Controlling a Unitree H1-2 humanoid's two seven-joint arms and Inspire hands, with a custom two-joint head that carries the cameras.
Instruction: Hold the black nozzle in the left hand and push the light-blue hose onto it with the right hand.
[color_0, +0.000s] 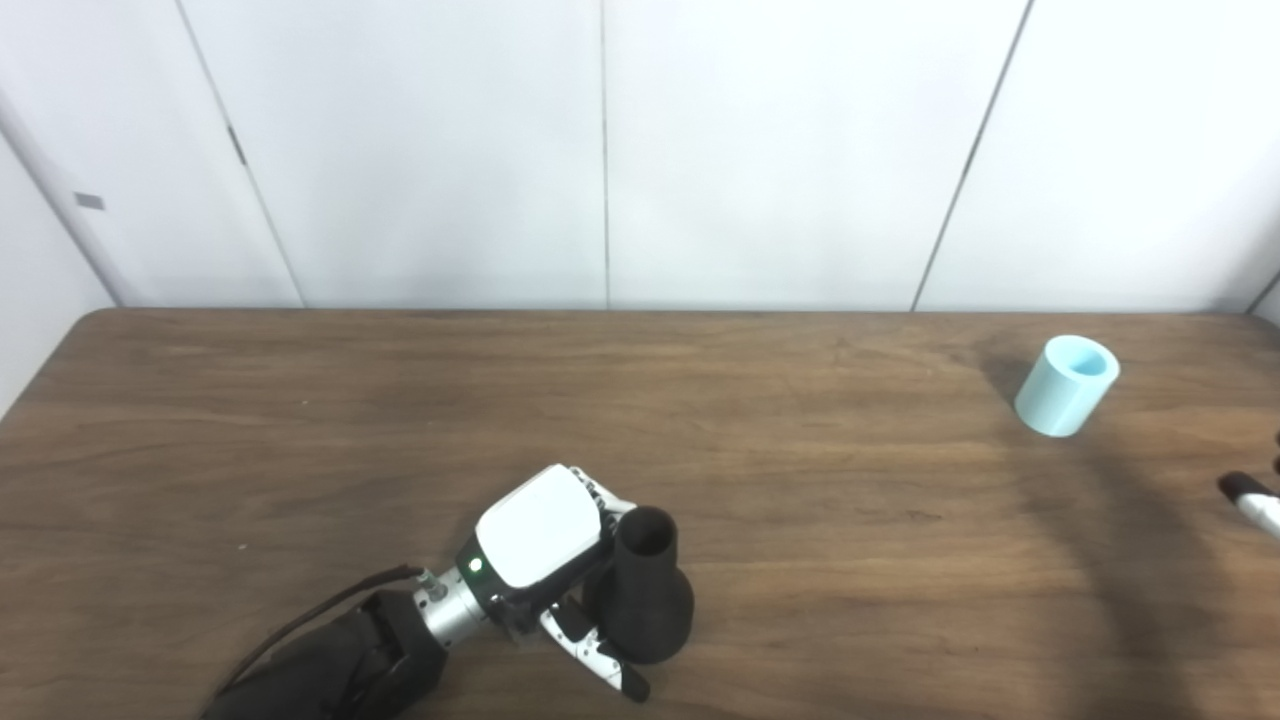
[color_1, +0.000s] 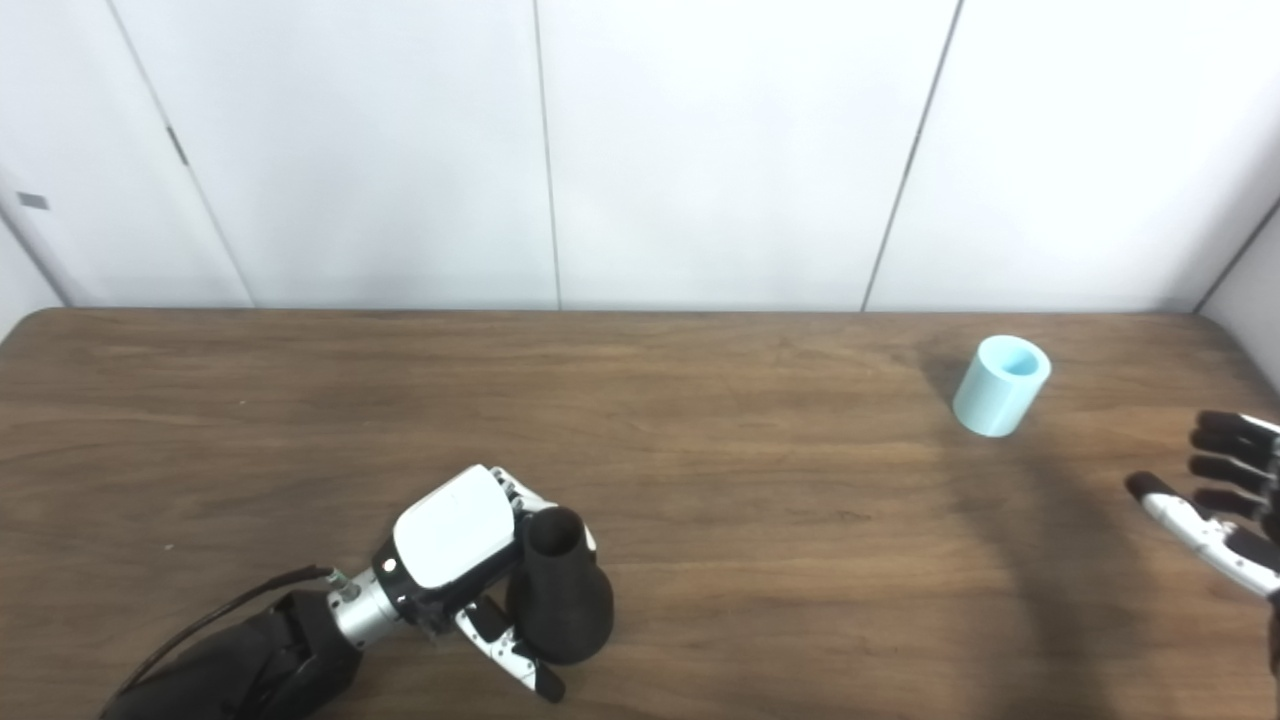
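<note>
**Nozzle in the left hand's curl, hose not picked up – risks are on the right side**

Risks from here, my read:
- The light-blue hose (color_1: 1001, 399) is a short stubby sleeve standing upright on the wooden table (color_1: 760, 520), open end up. Poke it off-centre with the right hand (color_1: 1215, 490) and it likely tips or rolls away – it sits near the far right corner, so there's not much table to spare.
- The left hand (color_0: 545, 545) wraps the black nozzle (color_0: 640, 600) from the side, and the wide base looks to be resting on the table. Can't tell how firm that hold is. If it's loose, the push-on force will twist or tip the nozzle rather than seat the hose.
- Mating needs the hose bore lined up with the nozzle's narrow open neck. A skewed approach means it jams on the rim.

Positions:
- Left fingers (color_0: 600, 495) curl round the far side of the neck, thumb on the near side low by the base – closed around the nozzle, in contact.
- Right fingers (color_1: 1225, 440) are spread apart, holding nothing, at the right edge of view. Only partly visible, and in the left eye view barely a fingertip.
- Hose lies well apart from the right hand, further back on the table and to its left; nozzle and hose are far apart, about a third of the table width.
</note>
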